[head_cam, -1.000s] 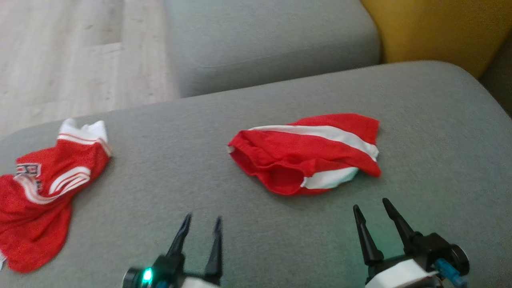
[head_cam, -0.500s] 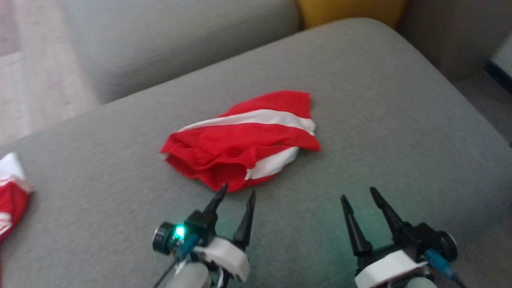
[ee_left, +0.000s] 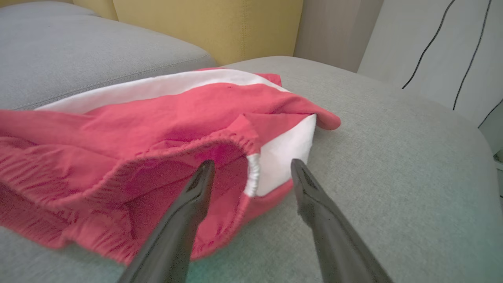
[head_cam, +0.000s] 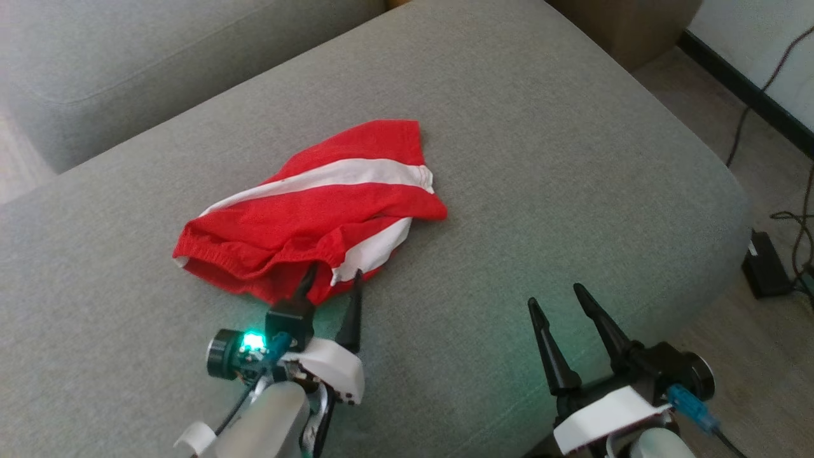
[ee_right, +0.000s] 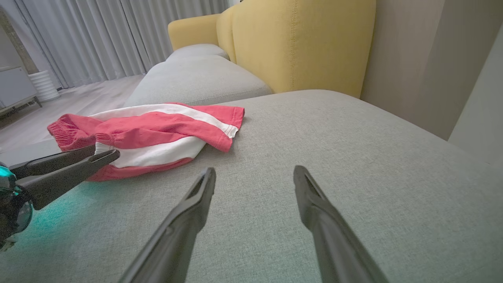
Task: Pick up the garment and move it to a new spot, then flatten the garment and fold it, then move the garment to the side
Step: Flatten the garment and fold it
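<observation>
The left gripper [head_cam: 335,272] stands with its two dark fingers apart at the near edge of the red shorts [head_cam: 318,210]. In the left wrist view one finger points into the gathered elastic waistband [ee_left: 220,141], while the other sits outside it, beside the white side panel [ee_left: 287,145]. Whether either tip touches cloth I cannot tell. The shorts lie crumpled on the grey sofa cushion [head_cam: 540,159], directly ahead of this gripper. Their long axis runs on a diagonal, from the waist opening at the near left to the leg hem at the far right. The right gripper [head_cam: 554,294], also spread wide and holding nothing, hovers over bare cushion well to the right of the shorts, so the left arm is plainly the nearer. Open fabric stretches right of and beyond the shorts. Farther right the cushion rounds off toward a floor with cables [head_cam: 795,210], so that edge limits any new spot.
</observation>
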Motion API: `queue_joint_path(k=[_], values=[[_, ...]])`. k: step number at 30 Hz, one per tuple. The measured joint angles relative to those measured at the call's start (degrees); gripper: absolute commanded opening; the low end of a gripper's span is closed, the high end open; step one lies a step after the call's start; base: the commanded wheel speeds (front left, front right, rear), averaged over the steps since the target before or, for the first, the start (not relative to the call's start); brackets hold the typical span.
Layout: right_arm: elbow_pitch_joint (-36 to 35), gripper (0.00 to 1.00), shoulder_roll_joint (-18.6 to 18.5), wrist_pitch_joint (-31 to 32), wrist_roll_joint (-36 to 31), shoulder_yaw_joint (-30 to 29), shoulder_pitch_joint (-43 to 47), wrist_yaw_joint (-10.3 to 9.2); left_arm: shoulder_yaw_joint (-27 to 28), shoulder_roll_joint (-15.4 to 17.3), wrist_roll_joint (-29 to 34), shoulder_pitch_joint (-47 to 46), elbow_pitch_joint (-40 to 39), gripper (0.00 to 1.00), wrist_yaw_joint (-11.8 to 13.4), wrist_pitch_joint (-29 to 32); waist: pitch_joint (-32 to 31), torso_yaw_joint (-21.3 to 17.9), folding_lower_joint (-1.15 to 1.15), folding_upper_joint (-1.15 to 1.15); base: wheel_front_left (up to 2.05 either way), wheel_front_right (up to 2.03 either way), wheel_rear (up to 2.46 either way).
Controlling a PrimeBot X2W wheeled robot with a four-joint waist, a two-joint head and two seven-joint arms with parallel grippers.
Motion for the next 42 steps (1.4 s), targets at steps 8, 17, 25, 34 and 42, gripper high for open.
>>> queue_joint_path(k=[8, 17, 25, 34, 42], values=[[0.04, 1.00, 0.00, 0.00, 0.16, -0.15, 0.00, 0.00, 0.32, -0.02, 0.11, -0.60, 1.47, 0.00, -1.21, 0.00, 0.25, -0.65, -0.01, 0.00, 0.00, 0.00, 0.00], [0.31, 1.00, 0.00, 0.00, 0.18, -1.38, 0.13, 0.00, -5.72, -0.10, -3.16, -11.61, -5.60, 0.00, -6.42, 0.00, -2.60, 2.27, -0.01, 0.00, 0.00, 0.00, 0.00], [0.38, 1.00, 0.00, 0.00, 0.48, -1.37, 1.97, 0.00, -2.38, -0.23, -11.03, -23.36, -10.36, 0.00, -8.71, 2.37, -6.34, 6.42, -0.02, 0.00, 0.00, 0.00, 0.00], [0.27, 1.00, 0.00, 0.00, 1.81, -2.47, 3.15, 0.00, -1.60, 11.00, -19.51, -5.11, -12.74, 0.00, -12.55, 10.18, -7.38, 13.83, -0.01, 0.00, 0.00, 0.00, 0.00], [4.85, 1.00, 0.12, 0.01, 9.17, -6.30, 4.43, 0.00, -1.23, 15.64, -21.62, 2.41, -13.13, 0.00, -13.04, 10.00, -7.08, 22.22, -0.01, 0.00, 0.00, 0.00, 0.00]])
